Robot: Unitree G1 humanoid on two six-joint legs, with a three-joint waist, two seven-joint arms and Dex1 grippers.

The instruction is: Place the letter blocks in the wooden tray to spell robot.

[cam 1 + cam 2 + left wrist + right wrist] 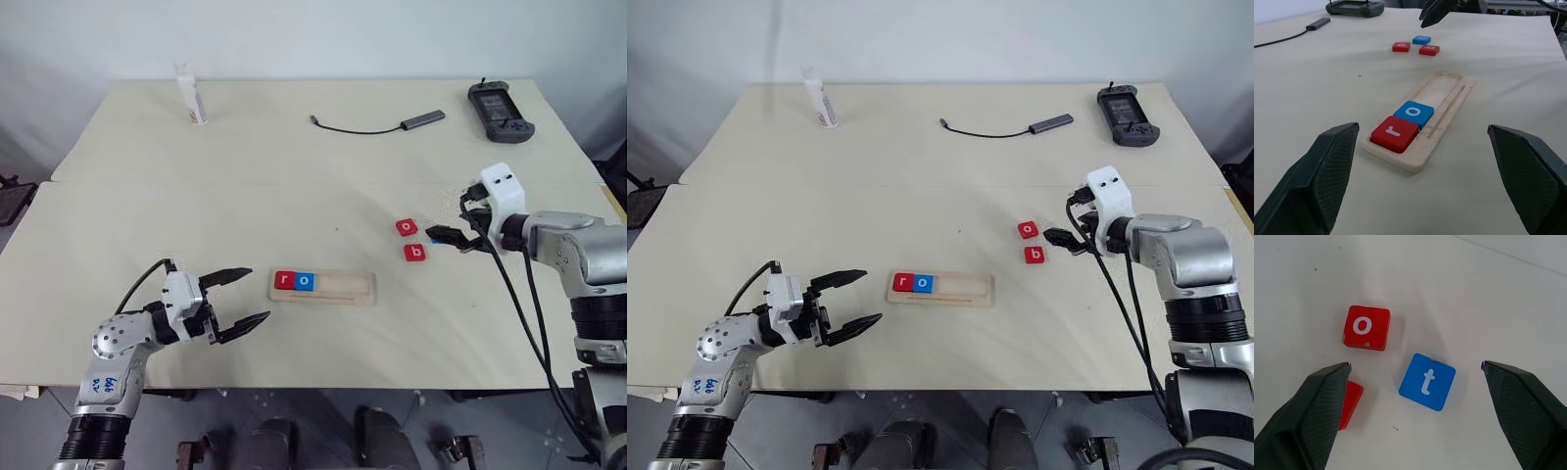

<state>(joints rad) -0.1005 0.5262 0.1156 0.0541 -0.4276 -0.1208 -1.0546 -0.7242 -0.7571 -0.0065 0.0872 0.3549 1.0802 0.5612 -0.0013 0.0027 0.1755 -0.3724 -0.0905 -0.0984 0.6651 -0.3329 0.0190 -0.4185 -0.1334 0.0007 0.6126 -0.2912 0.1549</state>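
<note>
The wooden tray (345,288) lies near the table's front middle. A red "r" block (284,280) and a blue "o" block (305,281) fill its left end; the rest of the tray is bare. To its right on the table lie a red "o" block (407,227) and a red "b" block (414,253). A blue "t" block (1427,381) sits beside them, directly below my right gripper (1415,364), which hangs open just above it. My left gripper (259,294) stands open left of the tray, pointing at it and holding nothing.
At the table's far side stand a white bottle (192,95), a dark cable with an adapter (423,119) and a black handheld controller (501,111). A seam (245,181) runs across the tabletop.
</note>
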